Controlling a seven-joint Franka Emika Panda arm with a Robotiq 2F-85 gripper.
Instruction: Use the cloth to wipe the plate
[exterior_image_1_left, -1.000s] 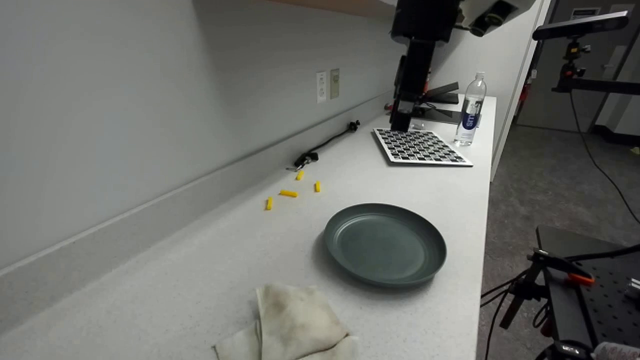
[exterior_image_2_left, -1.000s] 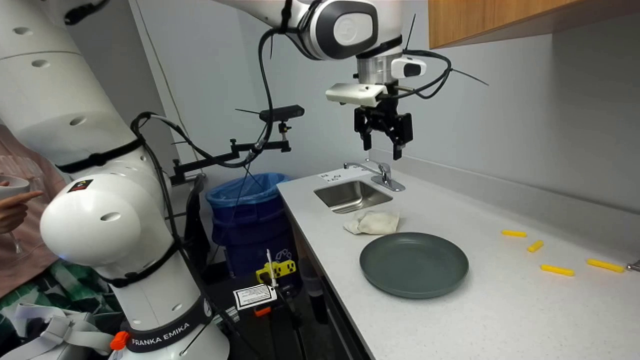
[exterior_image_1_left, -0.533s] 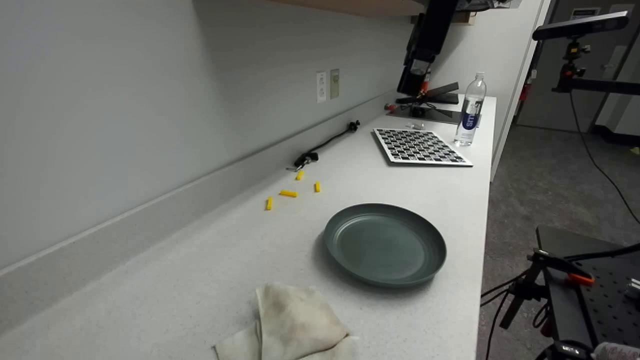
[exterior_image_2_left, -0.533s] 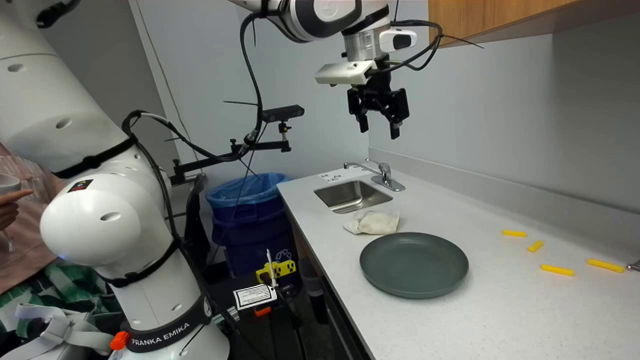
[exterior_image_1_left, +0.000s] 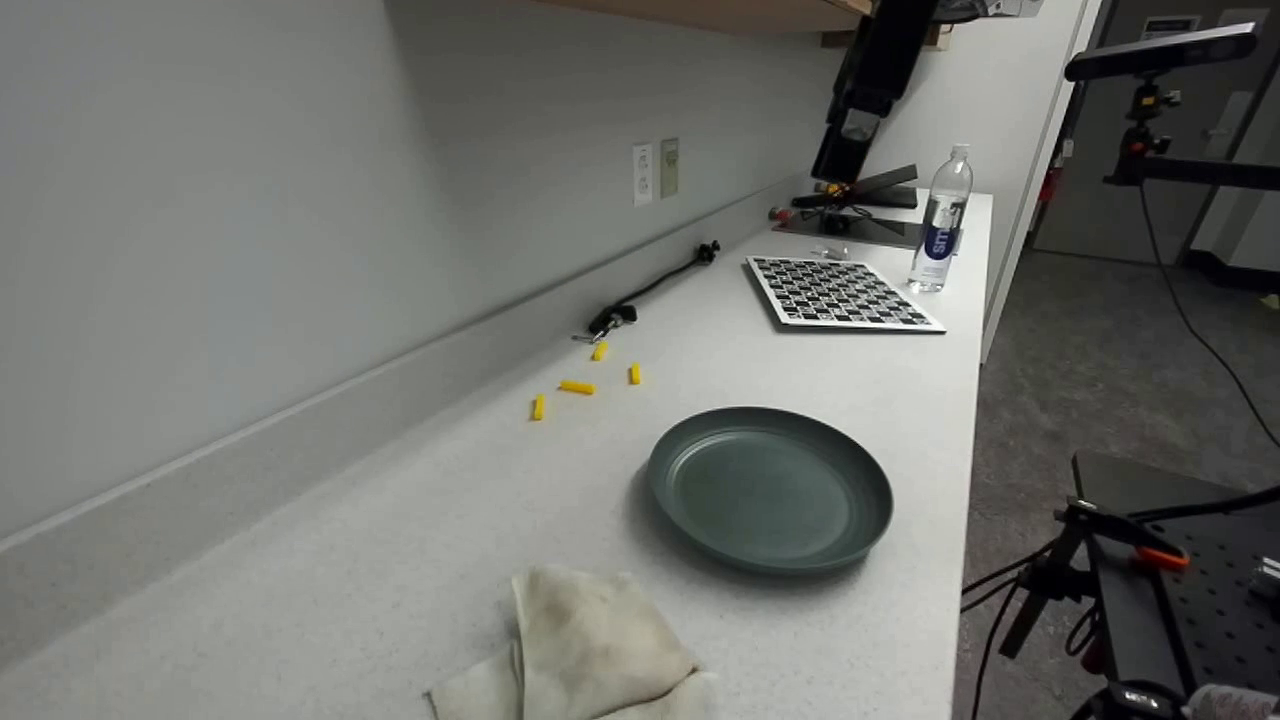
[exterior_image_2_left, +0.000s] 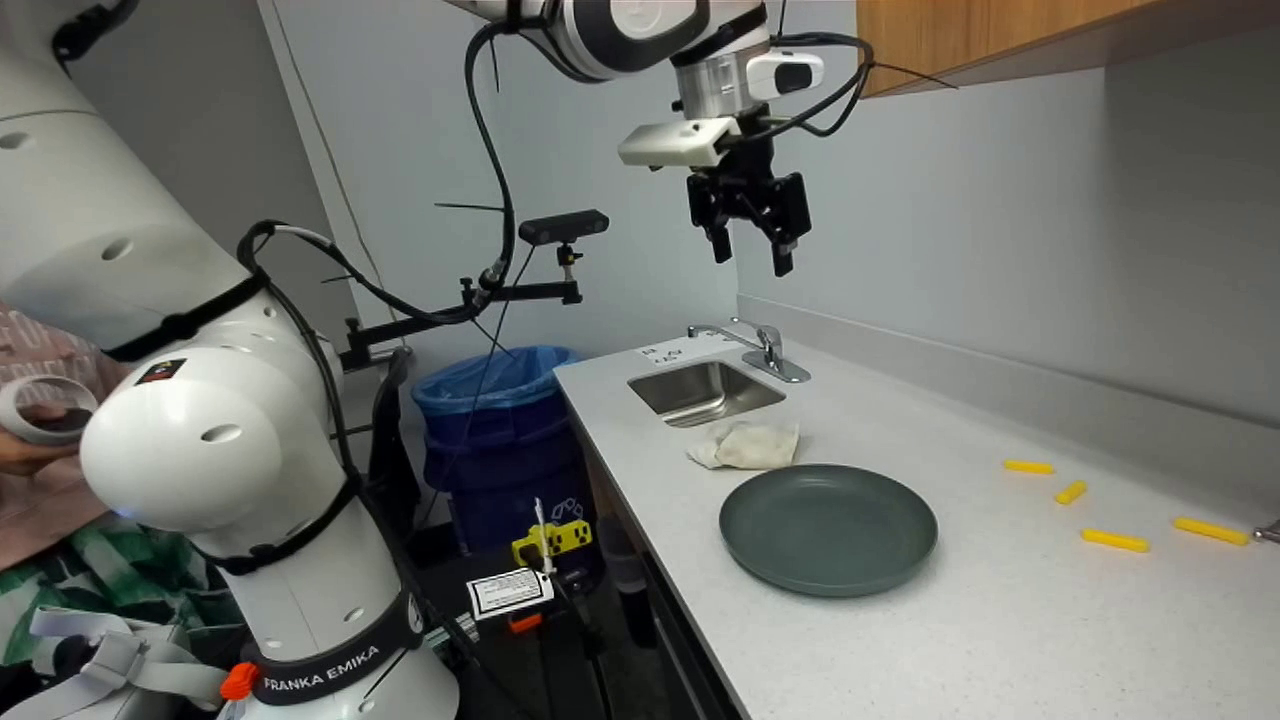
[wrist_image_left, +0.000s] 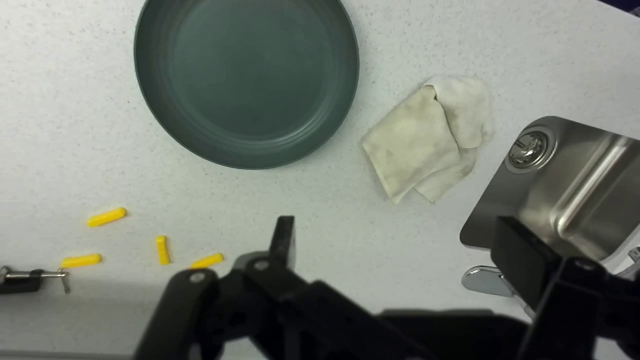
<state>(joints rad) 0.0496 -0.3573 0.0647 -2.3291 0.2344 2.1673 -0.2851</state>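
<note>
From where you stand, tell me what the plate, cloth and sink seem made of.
Plate: perhaps plastic or ceramic; satin finish, judging by the soft sheen near its rim.
Cloth: matte fabric, maybe cotton; it folds softly and shows stains.
Sink: probably stainless steel, brushed-looking, from its grey metallic gleam and bright streak.

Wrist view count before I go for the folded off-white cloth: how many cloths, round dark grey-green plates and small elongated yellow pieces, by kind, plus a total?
Folded off-white cloth: 1
Round dark grey-green plate: 1
Small elongated yellow pieces: 4
Total: 6
</note>
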